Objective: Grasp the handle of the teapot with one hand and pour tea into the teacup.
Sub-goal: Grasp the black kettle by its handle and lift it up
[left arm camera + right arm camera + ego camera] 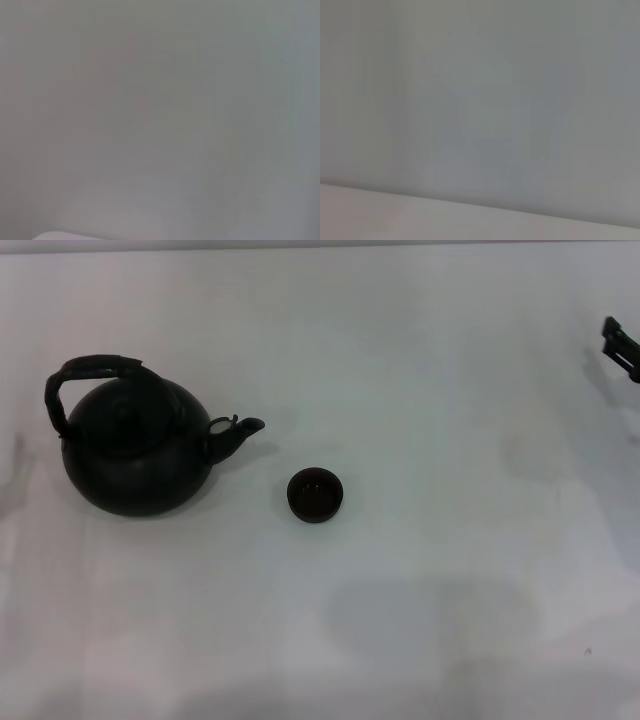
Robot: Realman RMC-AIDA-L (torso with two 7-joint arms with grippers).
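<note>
The teapot [135, 455] is sitting upright on the white tabletop [430, 570], toward the robot's left side in the head view. Its lid is resting in place on top of the round black body. The handle [88, 375] is arching over the pot, leaning toward the pot's far left side, with its rough top strap running above the lid. The spout [240, 430] is pointing to the robot's right, toward the teacup [316, 494].

The teacup is standing upright on the tabletop just beside the teapot, a little nearer the robot than the spout tip and apart from it. Its mouth is facing up, and its inside is showing dark; whether it is holding any liquid cannot be told.

The right gripper [621, 348] is showing only as a dark part at the right edge of the head view, well apart from the teacup and the teapot and touching neither. Whether it is released or clenched cannot be told from what is showing.

The left gripper is appearing in none of the views. Both wrist views are showing only a plain pale surface, with nothing of the task in them.
</note>
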